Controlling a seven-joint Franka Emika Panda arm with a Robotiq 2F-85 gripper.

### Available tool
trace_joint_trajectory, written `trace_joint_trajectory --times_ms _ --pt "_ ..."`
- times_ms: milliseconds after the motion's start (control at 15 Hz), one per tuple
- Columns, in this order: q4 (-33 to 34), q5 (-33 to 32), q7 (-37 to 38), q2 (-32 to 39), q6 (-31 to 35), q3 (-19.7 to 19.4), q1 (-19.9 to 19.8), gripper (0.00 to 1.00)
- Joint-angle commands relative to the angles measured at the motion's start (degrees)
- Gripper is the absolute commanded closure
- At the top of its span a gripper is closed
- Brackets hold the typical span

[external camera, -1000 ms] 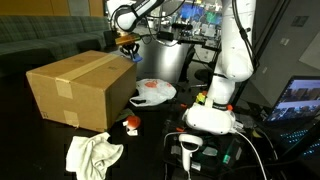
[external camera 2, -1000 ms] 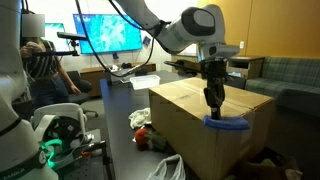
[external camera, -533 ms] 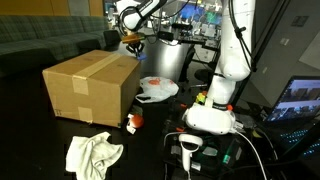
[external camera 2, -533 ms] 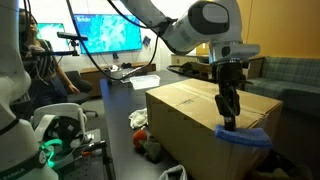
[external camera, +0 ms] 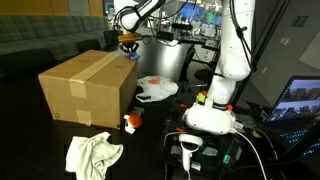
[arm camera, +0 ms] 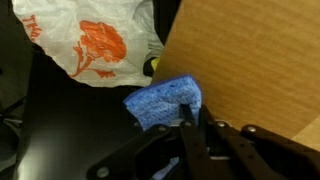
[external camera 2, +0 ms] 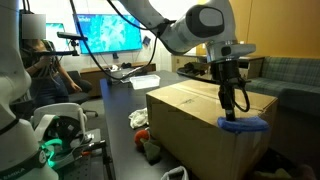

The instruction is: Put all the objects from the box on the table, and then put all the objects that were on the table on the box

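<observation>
Your gripper [arm camera: 196,120] has its fingers together, pinched on the blue cloth [arm camera: 163,102]. In an exterior view the cloth hangs from the tips right at the edge of the box [external camera 2: 190,125], low against its top corner. Wrist view puts the cloth over the boundary, with the box at 2 o'clock and bare table [arm camera: 60,130] at 8 o'clock. The bag [arm camera: 95,45] lies at 11 o'clock. The box sits on the table at 9 o'clock from the base [external camera: 215,112]. I see nothing else on the box top, so my read is that phase one is almost done: the cloth looks like the last thing off, but it isn't on the table yet. Phase two hasn't started. Lying on the table, from the box, are the white cloth [external camera: 93,152] at 6 o'clock, a small red item [external camera: 131,122] at 4 o'clock and the bag at 3 o'clock. All three need to go up on the box. I can't tell whether anything sits behind the box.
</observation>
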Motion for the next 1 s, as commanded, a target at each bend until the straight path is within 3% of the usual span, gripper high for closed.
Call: trace_joint_trajectory --times_ms 0,533,933 --pt "0.35 6.62 -0.05 2.09 1.45 2.39 1.24 0.91" --pt "2.35 18.70 -3.91 3.08 1.83 7.94 4.14 0.90" --pt "7.66 26.57 -13.42 7.46 0.96 11.41 5.48 0.90"
